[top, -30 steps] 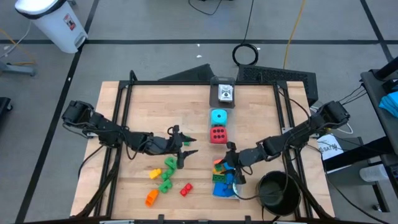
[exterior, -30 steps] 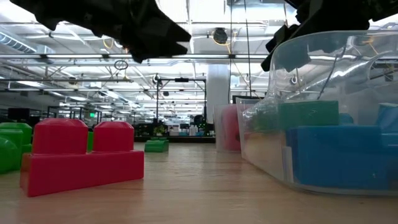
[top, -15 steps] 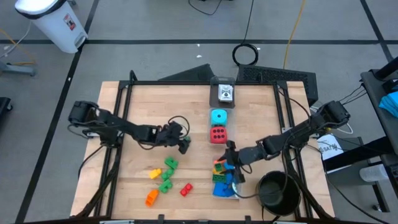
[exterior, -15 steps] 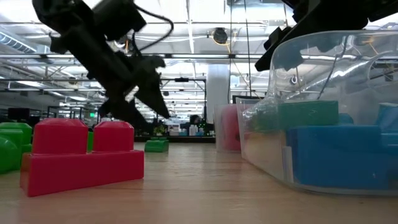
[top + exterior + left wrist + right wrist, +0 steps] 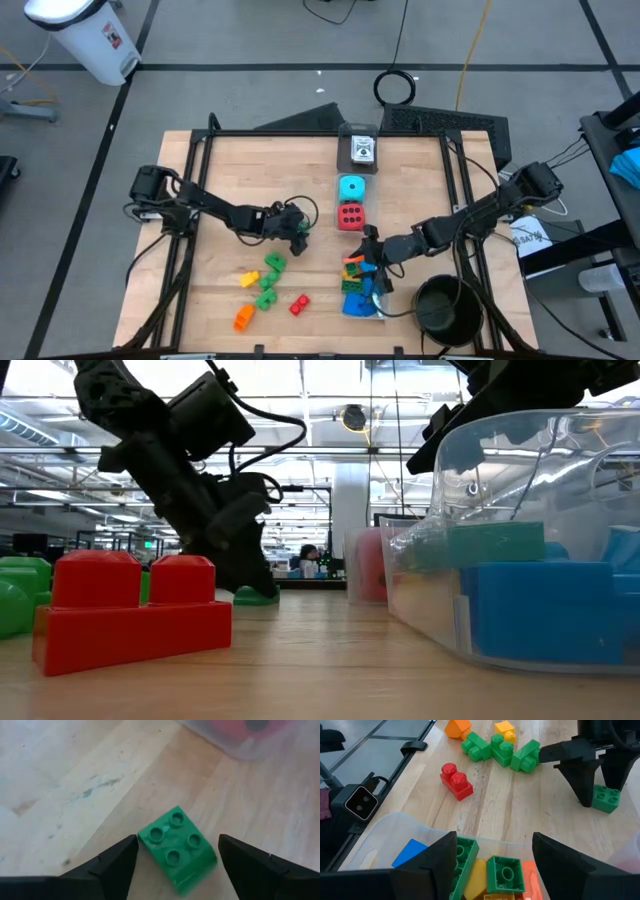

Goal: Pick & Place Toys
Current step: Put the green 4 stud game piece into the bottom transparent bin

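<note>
From above we lose the green brick under the left end effector [image 5: 297,232] mid-desk; its wrist view shows the green brick [image 5: 177,848] between parted fingers, untouched. Our right end effector [image 5: 492,851], fingers apart, hovers over the clear box [image 5: 378,300] of bricks near the front edge

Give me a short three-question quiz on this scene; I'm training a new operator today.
1. True or false: the left gripper is open, its fingers on either side of a small green four-stud plastic brick.
2. Over what does the right gripper hover? A) black round bowl B) clear plastic box of bricks C) cyan die
3. What colour is the loose two-stud brick on the wooden table?

Key: 1 true; 2 B; 3 red.
</note>
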Motion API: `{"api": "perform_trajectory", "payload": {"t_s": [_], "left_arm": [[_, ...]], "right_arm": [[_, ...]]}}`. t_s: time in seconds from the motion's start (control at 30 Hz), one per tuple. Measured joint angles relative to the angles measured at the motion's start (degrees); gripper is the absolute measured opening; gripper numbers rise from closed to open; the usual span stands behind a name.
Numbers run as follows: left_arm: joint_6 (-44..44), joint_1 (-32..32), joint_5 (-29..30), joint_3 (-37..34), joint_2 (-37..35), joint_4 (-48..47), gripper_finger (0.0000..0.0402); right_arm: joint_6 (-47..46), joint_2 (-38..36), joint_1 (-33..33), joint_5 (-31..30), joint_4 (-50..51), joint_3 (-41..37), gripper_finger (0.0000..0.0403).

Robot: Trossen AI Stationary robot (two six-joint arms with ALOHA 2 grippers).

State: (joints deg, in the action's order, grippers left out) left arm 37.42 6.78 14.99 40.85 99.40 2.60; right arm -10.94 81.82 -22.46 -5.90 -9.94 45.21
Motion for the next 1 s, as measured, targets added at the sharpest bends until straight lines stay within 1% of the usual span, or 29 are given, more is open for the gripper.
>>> {"api": "perform_trajectory", "payload": {"t_s": [0.07, 0.17, 0.33, 0.4, 0.53, 0.63, 0.73, 0.87, 1.0], "left_arm": [[-1.5, 0.3, -0.8, 0.3, -0.6, -1.6, 0.0273], [-1.1, 0.8, -1.5, 1.1, -1.9, -5.0, 0.0254], [3.8, 1.9, -2.1, 4.2, -2.6, -14.8, 0.0226], [4.9, 2.0, -1.7, 4.4, -2.6, -15.1, 0.0217], [2.6, 2.0, -0.4, 4.4, -2.6, -12.9, 0.0203], [4.4, 2.2, -1.4, 4.3, -2.6, -10.5, 0.0199], [7.0, 2.3, -1.5, 4.3, -2.6, -10.0, 0.0205], [7.9, 2.3, -1.2, 4.3, -2.6, -9.1, 0.0236], [7.7, 2.3, 2.8, 4.3, -2.6, -6.5, 0.0273]], "right_arm": [[0.0, 0.0, 0.0, 0.0, 0.1, 0.0, 0.0226], [0.0, 0.0, 0.0, 0.0, 0.3, 0.0, 0.0224], [0.0, 0.0, 0.0, 0.0, 0.6, 0.0, 0.0226], [0.0, 0.0, 0.0, 0.0, 0.6, 0.0, 0.0225], [0.0, 0.0, 0.0, 0.0, 0.6, 0.0, 0.0222], [0.0, 0.0, 0.0, 0.0, 0.6, 0.0, 0.0222], [0.0, 0.0, 0.0, 0.0, 0.6, 0.0, 0.0224], [0.0, 0.0, 0.0, 0.0, 0.6, 0.0, 0.0223], [0.0, 0.0, 0.0, 0.0, 0.6, 0.0, 0.0222]]}}
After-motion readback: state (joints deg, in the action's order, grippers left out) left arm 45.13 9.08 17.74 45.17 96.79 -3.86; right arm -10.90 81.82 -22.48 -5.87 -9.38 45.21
